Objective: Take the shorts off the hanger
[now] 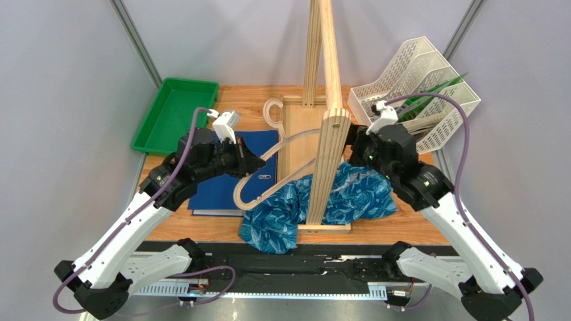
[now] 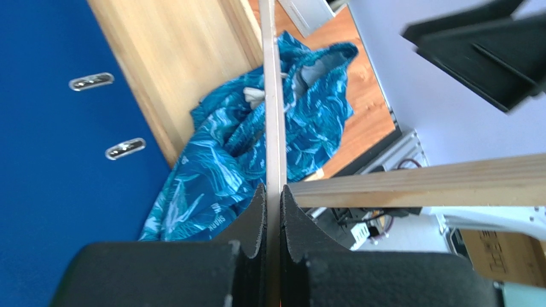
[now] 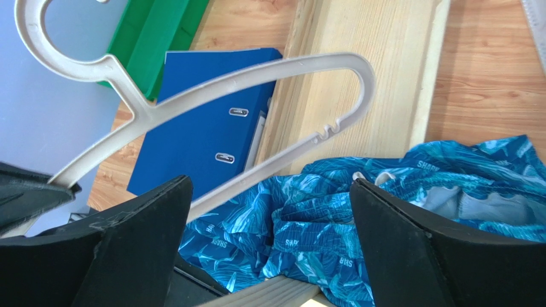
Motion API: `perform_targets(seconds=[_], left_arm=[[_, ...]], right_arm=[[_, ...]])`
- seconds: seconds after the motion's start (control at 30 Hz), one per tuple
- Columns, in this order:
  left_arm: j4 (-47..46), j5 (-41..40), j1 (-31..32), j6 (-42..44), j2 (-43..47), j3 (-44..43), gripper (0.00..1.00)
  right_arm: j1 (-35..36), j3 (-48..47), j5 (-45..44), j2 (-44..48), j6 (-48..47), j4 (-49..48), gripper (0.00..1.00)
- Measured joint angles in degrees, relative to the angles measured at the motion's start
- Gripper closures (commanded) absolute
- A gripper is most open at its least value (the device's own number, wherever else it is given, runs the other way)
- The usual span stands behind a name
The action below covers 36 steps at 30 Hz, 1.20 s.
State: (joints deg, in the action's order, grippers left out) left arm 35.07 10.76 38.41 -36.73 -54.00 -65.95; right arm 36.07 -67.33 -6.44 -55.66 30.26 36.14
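While the left arm reaches in high from the near left, its gripper (image 2: 274, 214) clamped on the thin edge of the hanger (image 3: 256, 70) above the blue binder (image 1: 224, 190), the right arm bends in from the near right, its gripper (image 3: 270, 185) spread wide and empty. The shorts (image 1: 355, 194) lie heaped on the wooden table (image 1: 415, 227) around the wooden stand (image 1: 328, 134), under the hanger's lower bar, with a green tray (image 1: 175, 110) far left and a white file rack (image 1: 429, 87) far right. From above, the stand's upright hides the right fingertips and part of the hanger.

White-shelled arms (image 1: 127, 234) turn black toward the wrists, trailing purple cables (image 1: 465, 140) and carrying small white cameras (image 1: 226, 124).
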Motion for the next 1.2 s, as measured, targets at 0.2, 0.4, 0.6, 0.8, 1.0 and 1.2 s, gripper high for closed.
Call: perform_targets(seconds=[0.2, 0.4, 0.6, 0.8, 1.0, 1.2], left_arm=[[-0.7, 0.2, -4.0, 0.2, -0.5, -0.9, 1.0], [-3.0, 5.8, -9.0, 3.3, -10.3, -13.6, 1.0], [-7.7, 11.8, -12.1, 8.6, -18.6, -26.7, 1.0], [-13.2, 19.2, -13.6, 10.0, -28.1, -37.8, 1.0], [-17.7, 24.0, -13.7, 8.5, -36.2, -43.8, 1.0], [-20.3, 28.1, -13.7, 6.7, -41.3, -47.8, 1.0]], right_arm=[[0.0, 5.6, -4.1, 9.5, 1.4, 3.9, 0.0], [0.0, 8.3, -6.2, 16.1, 2.8, 9.3, 0.03], [0.0, 8.4, -7.6, 23.1, 4.1, 14.3, 0.05], [0.0, 8.3, -7.7, 28.6, 4.5, 17.7, 0.06], [0.0, 7.3, -7.3, 29.1, 4.5, 20.9, 0.07], [0.0, 7.0, -7.0, 30.8, 4.7, 22.0, 0.07]])
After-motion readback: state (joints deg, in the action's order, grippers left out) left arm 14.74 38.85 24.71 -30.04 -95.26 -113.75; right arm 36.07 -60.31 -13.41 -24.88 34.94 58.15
